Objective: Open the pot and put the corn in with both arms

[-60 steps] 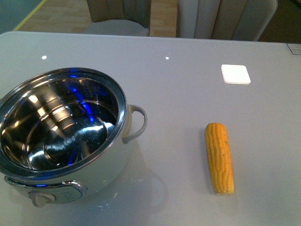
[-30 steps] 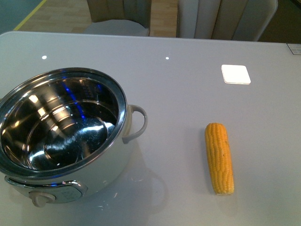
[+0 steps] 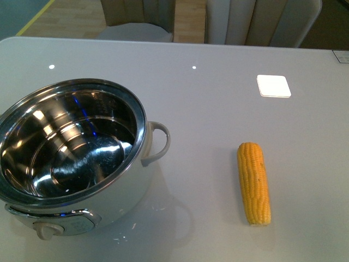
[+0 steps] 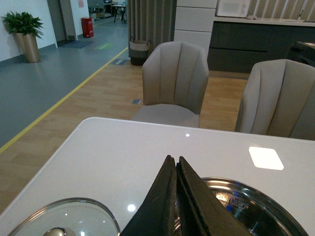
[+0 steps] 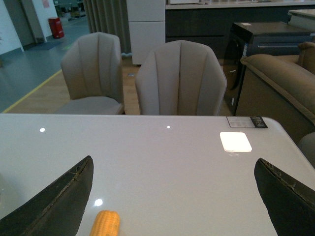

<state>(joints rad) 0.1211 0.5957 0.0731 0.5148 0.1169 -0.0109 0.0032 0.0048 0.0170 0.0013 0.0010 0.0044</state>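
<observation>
Now, you see bare table [image 3: 207,109] between pot [image 3: 131,188] and corn [image 3: 254,183], both unmoved; left gripper [image 4: 175,160] pressed together, right gripper [image 5: 173,161] spread wide.

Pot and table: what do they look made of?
Pot: the outer wall is smooth glossy white, probably plastic or enamelled metal; I cannot tell which. Its inner bowl looks like polished steel, mirroring lights and blue glints. Table: pale grey, hard and glossy, reflecting ceiling lights as sharp spots; possibly glass or lacquer.
</observation>
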